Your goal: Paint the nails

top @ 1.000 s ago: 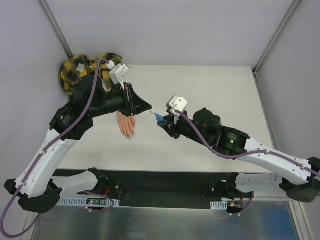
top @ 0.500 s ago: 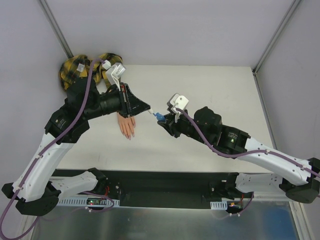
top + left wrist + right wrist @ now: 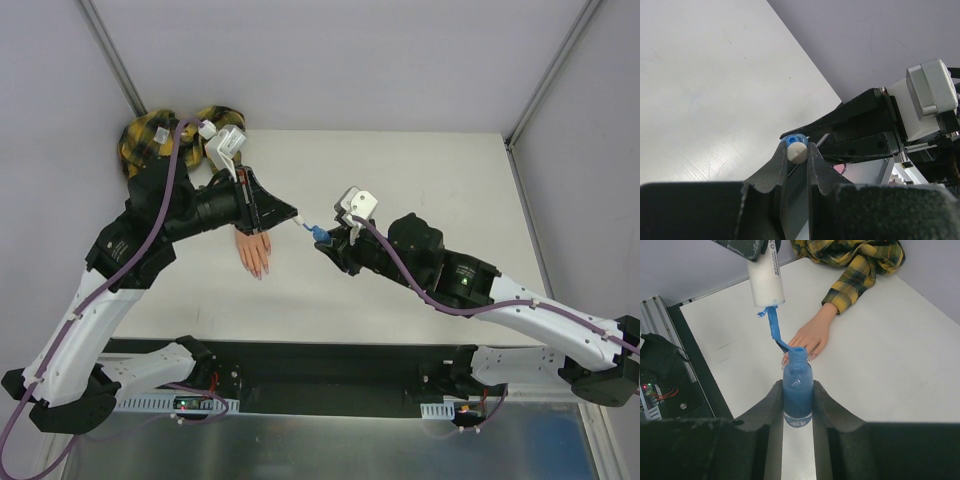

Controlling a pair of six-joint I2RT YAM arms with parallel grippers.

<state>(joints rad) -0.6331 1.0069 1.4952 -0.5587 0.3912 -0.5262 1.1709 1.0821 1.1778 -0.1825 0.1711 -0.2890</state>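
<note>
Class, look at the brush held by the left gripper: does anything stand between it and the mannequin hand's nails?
Only the blue bottle: the brush tip sits in its neck, and the right gripper holds the bottle. Once the brush is lifted clear, nothing visible lies between it and the nails.

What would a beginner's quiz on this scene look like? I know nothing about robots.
1. True or false: the right claw is shut on the blue bottle.
2. What does the left claw grip? A) the white cap that carries the brush; B) a sponge; C) nothing.
3. Short answer: is the brush touching the mannequin hand?

Key: 1 true. 2 A. 3 no, its blue tip is at the bottle's open mouth.
</note>
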